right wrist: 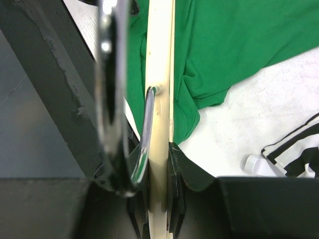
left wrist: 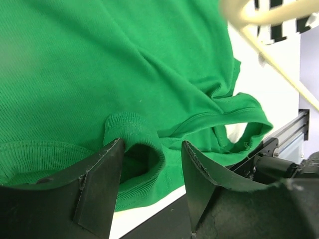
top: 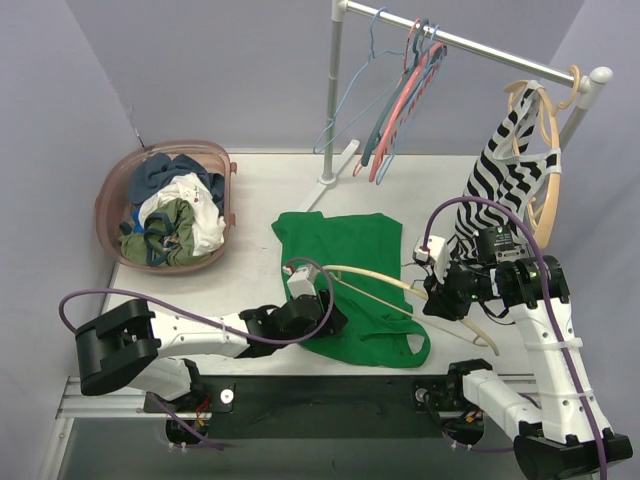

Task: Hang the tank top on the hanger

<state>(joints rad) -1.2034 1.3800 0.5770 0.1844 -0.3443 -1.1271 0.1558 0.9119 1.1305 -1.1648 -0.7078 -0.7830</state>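
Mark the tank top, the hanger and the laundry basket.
tank top [top: 340, 245]: top external view, middle of the green body fabric.
hanger [right wrist: 159, 50]: right wrist view, upper stretch of the cream arm.
laundry basket [top: 105, 210]: top external view, left wall.

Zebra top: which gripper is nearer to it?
Right. The right gripper holds the hanger close beside the zebra top; the left gripper is farther off, at the tank top.

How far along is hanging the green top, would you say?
Done: the right gripper clamps the pale cream arched hanger. In hand: the open left gripper straddles a fold of the bright green knit tank top. Left: the top is not yet on the hanger.
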